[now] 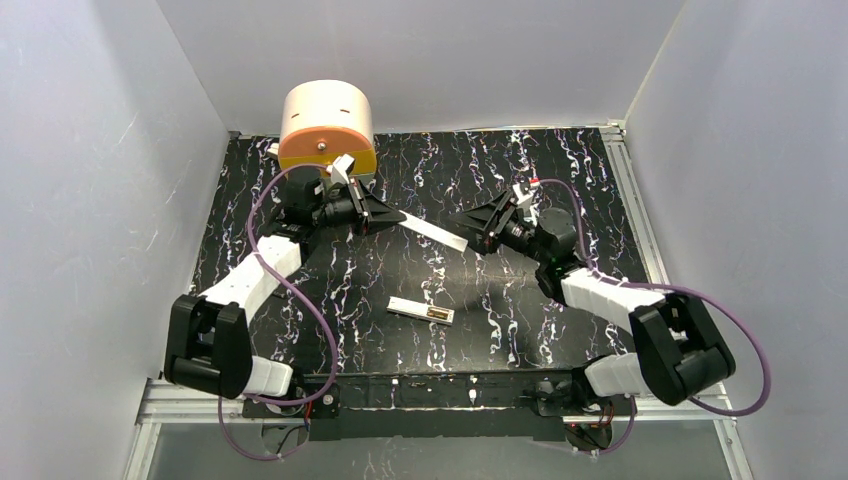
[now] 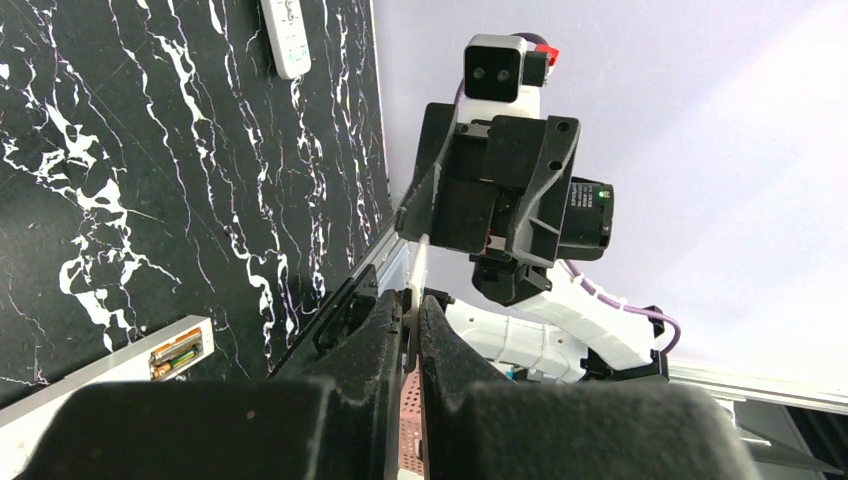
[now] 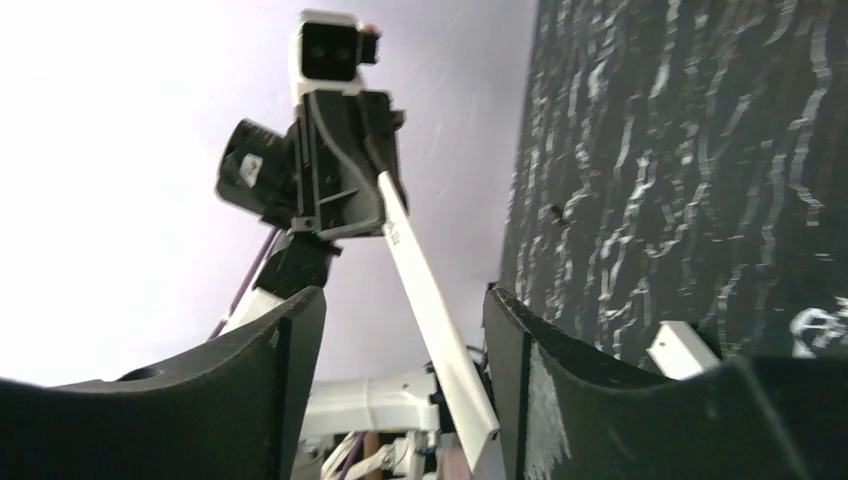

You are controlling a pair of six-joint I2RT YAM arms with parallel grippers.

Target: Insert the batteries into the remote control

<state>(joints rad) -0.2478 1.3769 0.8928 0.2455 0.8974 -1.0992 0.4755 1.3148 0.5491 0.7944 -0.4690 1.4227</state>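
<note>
The left jaws (image 1: 398, 215) are pressing together on one end of a thin white strip (image 1: 435, 233), holding it above the table (image 1: 560, 160) so that it is slanting toward the other arm. In the left wrist view the strip is showing edge-on, pinched flat in the narrow slot between the two black fingers (image 2: 375, 330).

The right jaws (image 1: 464, 226) are standing spread, facing the left ones. In the right wrist view the strip's free end is reaching in between the two dark fingers (image 3: 285, 340). It is running nearer the finger on the table side, and whether it is touching that finger cannot be told.

The remote control (image 2: 285, 35) is lying button-face up on the table at the top of the left wrist view, well apart from both pairs of jaws.

Nearer the arm bases a white bar (image 1: 412, 308) is lying flat on the table, below the gap between the jaws. A compartment is standing open at its right end, with what look like the copper-orange batteries (image 2: 178, 350) sitting inside.
</note>
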